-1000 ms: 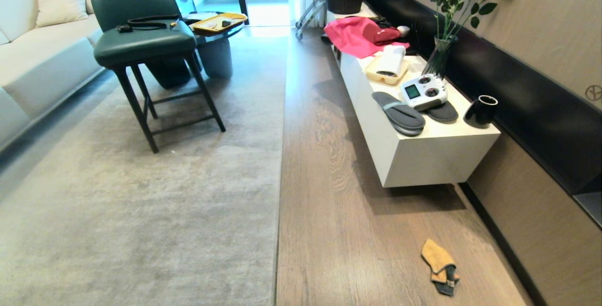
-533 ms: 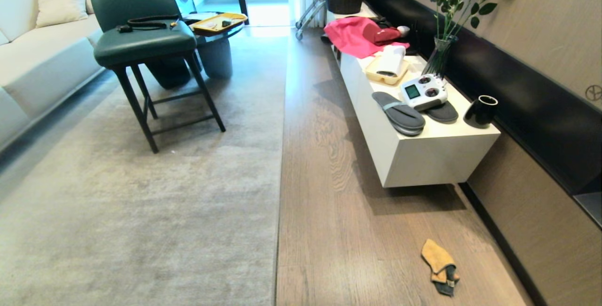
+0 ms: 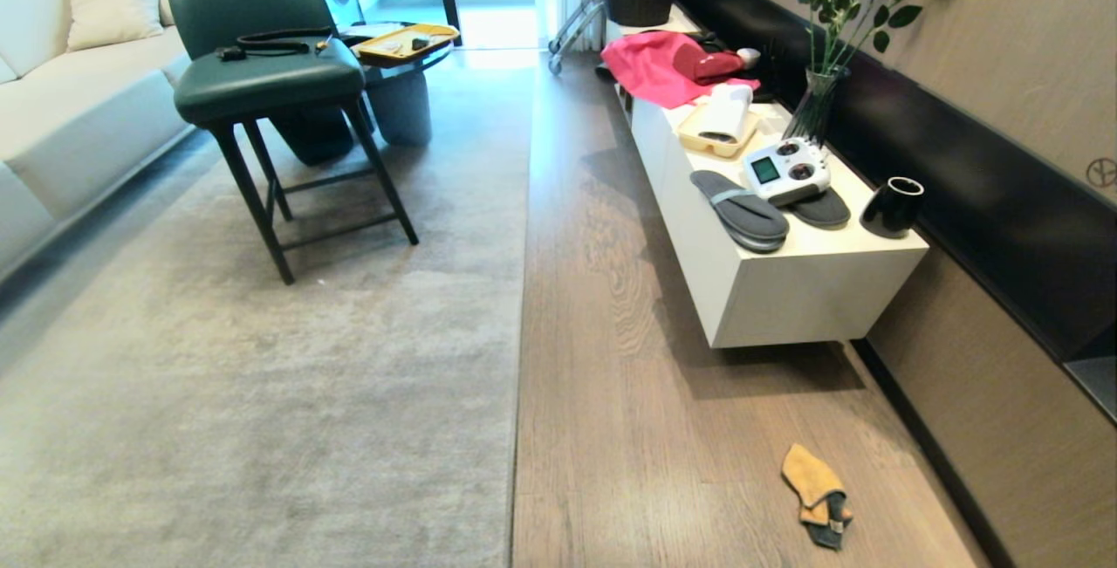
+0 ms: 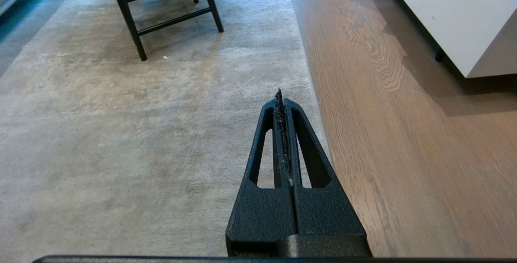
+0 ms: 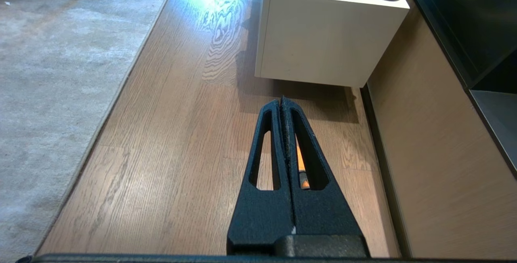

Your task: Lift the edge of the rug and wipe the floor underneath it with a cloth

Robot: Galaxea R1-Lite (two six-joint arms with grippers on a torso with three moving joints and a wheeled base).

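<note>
The rug edge (image 3: pixel 521 289) is seen as a straight line running away from the robot, lying flat against the floor (image 3: pixel 611 393). The left gripper (image 4: pixel 281 97) is held above the rug just beside that edge, jaws closed on nothing. The right gripper (image 5: pixel 281 103) is held over the floor, jaws likewise closed and empty. The cloth (image 3: pixel 817 493) is found on the floor's near right part, close to the wall, its long axis slanting, grey end nearest.

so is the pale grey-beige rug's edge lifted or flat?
Flat: the rug edge lies straight against the brown wood-plank floor, no tan backing showing.
</note>
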